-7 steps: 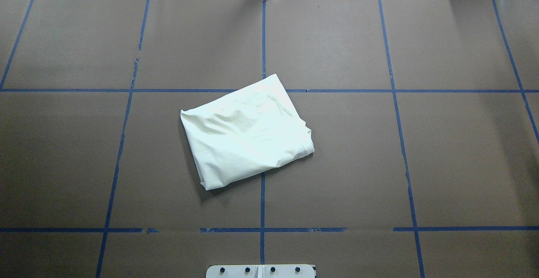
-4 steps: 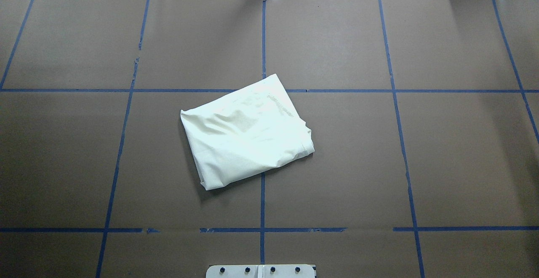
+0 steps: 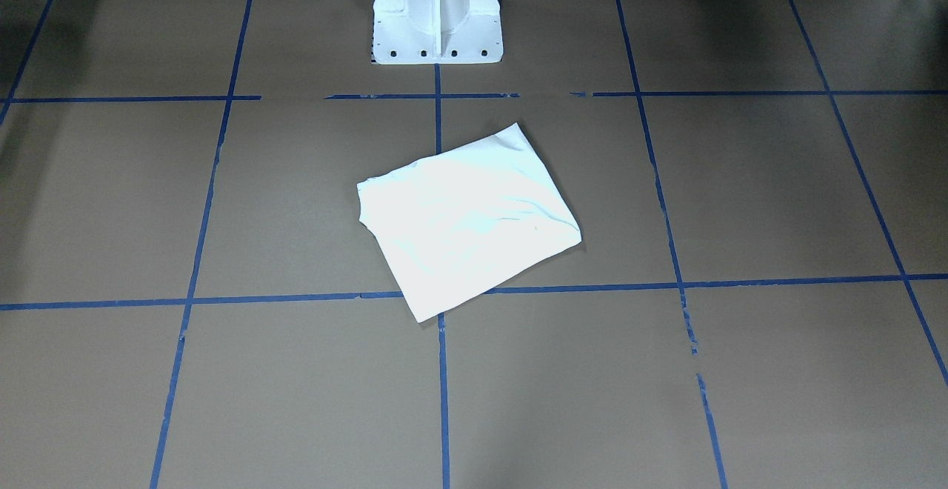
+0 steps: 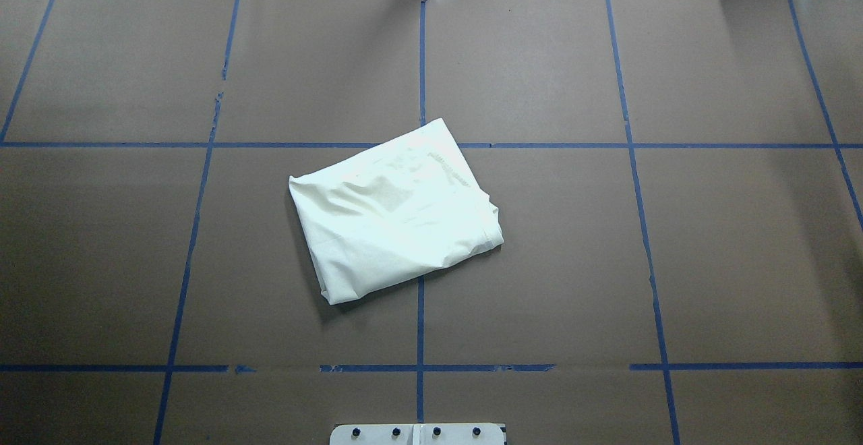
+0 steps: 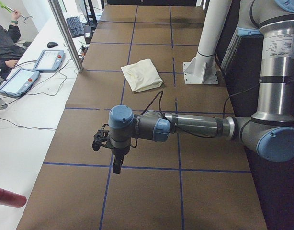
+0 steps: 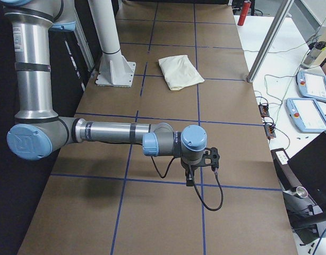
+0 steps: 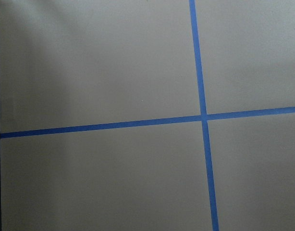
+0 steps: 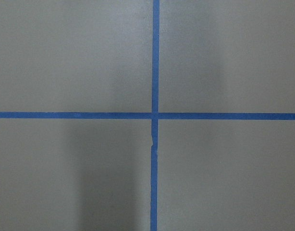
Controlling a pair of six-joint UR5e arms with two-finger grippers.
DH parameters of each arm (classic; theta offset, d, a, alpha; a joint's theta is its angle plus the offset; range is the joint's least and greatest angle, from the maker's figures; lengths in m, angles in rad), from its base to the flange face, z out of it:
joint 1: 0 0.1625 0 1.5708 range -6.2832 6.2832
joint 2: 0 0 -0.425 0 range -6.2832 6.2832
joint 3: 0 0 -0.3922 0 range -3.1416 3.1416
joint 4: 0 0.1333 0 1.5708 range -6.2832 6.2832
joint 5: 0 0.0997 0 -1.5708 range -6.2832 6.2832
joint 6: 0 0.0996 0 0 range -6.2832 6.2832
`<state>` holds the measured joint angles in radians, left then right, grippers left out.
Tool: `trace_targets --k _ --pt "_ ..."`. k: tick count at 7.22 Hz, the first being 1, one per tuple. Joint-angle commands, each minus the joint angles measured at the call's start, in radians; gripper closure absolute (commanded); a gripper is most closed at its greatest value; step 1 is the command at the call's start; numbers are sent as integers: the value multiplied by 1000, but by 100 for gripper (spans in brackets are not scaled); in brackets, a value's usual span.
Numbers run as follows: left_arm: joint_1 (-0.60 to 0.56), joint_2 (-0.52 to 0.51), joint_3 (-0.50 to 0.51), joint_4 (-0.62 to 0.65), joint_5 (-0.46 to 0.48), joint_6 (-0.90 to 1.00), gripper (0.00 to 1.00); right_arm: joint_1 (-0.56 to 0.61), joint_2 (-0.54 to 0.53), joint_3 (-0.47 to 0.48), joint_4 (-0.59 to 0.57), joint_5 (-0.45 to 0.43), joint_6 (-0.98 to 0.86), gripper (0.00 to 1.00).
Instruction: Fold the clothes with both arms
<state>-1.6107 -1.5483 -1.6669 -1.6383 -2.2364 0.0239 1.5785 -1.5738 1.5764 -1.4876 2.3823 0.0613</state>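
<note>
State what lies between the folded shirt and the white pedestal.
Just bare table and blue tape separate shirt and pedestal, per the front-facing view.

The left arm point(image 5: 199, 125) reaches out over the left end of the tabletop point(image 5: 147, 196): upper arm upright, elbow bent square, forearm level; its wrist turns the left claw point(image 5: 117, 167) straight down, hanging clear of the surface; whether its jaws are parted cannot be told. The right arm point(image 6: 110, 132) mirrors it at the right end: upright upper arm, level forearm, right claw point(image 6: 189, 179) pointing down above the surface; its jaws cannot be judged either.
</note>
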Motion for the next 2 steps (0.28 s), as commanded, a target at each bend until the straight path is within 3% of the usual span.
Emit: trace_targets --k 1,2 --pt "0 -1 -1 0 0 -1 0 0 -2 0 1 0 0 0" --pt "0 -1 -1 1 0 1 0 0 -2 0 0 0 0 0"
